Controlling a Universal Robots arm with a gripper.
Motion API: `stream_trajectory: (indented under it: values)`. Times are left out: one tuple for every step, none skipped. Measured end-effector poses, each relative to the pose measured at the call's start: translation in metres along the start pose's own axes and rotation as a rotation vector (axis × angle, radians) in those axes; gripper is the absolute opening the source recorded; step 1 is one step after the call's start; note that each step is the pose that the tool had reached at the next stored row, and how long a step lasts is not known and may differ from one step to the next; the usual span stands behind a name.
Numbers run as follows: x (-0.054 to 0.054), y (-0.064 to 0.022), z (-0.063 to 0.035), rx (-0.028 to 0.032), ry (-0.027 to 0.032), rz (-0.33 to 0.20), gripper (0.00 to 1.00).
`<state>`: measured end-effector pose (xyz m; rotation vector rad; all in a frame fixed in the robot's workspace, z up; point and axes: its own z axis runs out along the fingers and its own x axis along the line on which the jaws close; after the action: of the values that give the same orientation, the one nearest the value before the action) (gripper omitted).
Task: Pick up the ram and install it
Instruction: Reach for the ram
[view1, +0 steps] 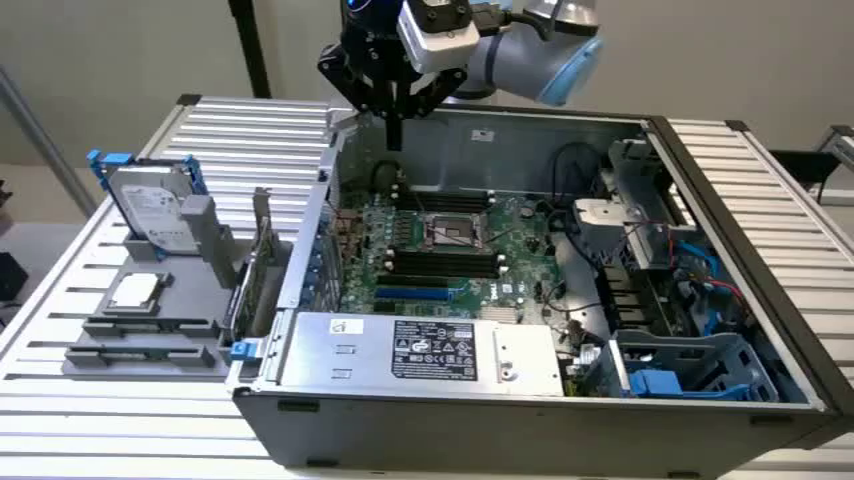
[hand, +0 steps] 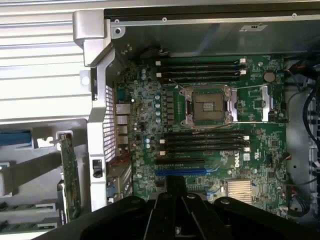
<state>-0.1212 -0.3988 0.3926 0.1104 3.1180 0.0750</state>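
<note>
Above the open computer case (view1: 534, 430), over its motherboard (view1: 521, 225), the gripper (view1: 395, 138) hung closed on nothing. I couldn't pick out the ram for sure. Risk: shut fingers would only bump the stick, or clip the memory slots (hand: 205, 142).

In the exterior view the arm (view1: 534, 45) is cut off by the top edge, and the desk (view1: 80, 420) runs out past that view's left, right and near edges. In the wrist view the pincer (hand: 175, 187) hides the strip of board (hand: 265, 150) nearest the supply (view1: 527, 352), whose label (view1: 434, 350) print is too small to read.
</note>
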Motion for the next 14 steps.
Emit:
stream_trajectory:
  values:
    - [0.0, 0.0, 0.0, 0.0, 0.0001, 0.0, 0.11]
    - [0.0, 0.0, 0.0, 0.0, 0.0001, 0.0, 0.11]
    - [0.0, 0.0, 0.0, 0.0, 0.0, 0.0, 0.11]
    - [0.0, 0.0, 0.0, 0.0001, 0.0001, 0.0, 0.11]
    - [0.0, 0.0, 0.0, 0.0, 0.0, 0.0, 0.11]
    - [0.0, 0.0, 0.0, 0.0, 0.0, 0.0, 0.11]
    - [0.0, 0.0, 0.0, 0.0, 0.0, 0.0, 0.11]
    - [0.0, 0.0, 0.0, 0.0, 0.0, 0.0, 0.11]
    - [0.0, 0.0, 0.0, 0.0, 0.0001, 0.0, 0.11]
    - [0.0, 0.0, 0.0, 0.0, 0.0001, 0.0, 0.11]
    - [0.0, 0.0, 0.0, 0.0, 0.0, 0.0, 0.11]
    - [0.0, 0.0, 0.0, 0.0, 0.0001, 0.0, 0.11]
    - [0.0001, 0.0, 0.0, -0.0001, 0.0, 0.0, 0.11]
    - [0.0007, -0.0006, 0.0, 0.0, 0.0, 0.0, 0.11]
